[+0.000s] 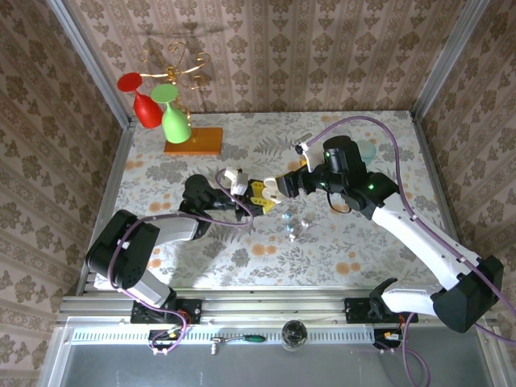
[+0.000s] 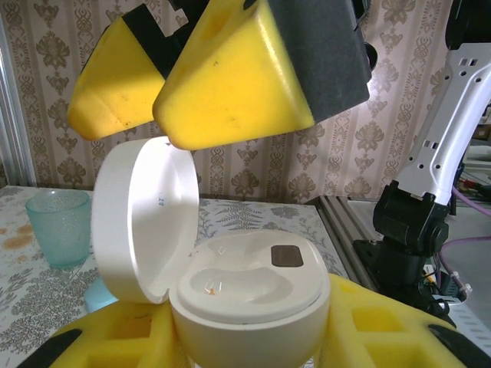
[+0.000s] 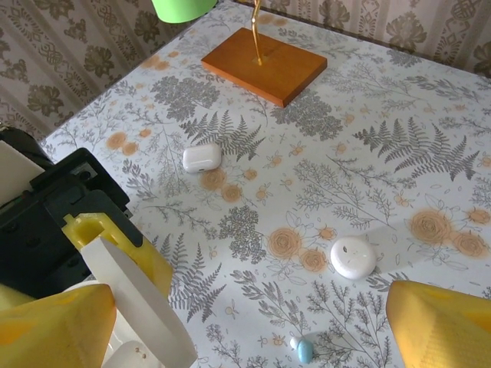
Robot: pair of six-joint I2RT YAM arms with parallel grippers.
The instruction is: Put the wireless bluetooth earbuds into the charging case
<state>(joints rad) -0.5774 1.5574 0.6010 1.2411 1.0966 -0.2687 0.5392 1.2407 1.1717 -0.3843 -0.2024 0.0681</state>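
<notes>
Hemmed in by damask-papered walls point(image 1: 266, 48), over a fern-and-flower printed surface point(image 1: 379, 242): right pincer point(image 2: 165, 92) spread wide above the left pincer point(image 2: 249, 337), itself pinching the white charging case point(image 2: 253, 299), lid up; near them on the surface, tiny glinting earbuds point(image 1: 292, 233).

Papered enclosure around a floral tabletop.
Brown damask wallpaper point(image 1: 266, 48) lines the walls between aluminium corner posts point(image 1: 90, 60); the table point(image 1: 363, 258) carries a pale print of grey ferns and orange flowers.
</notes>
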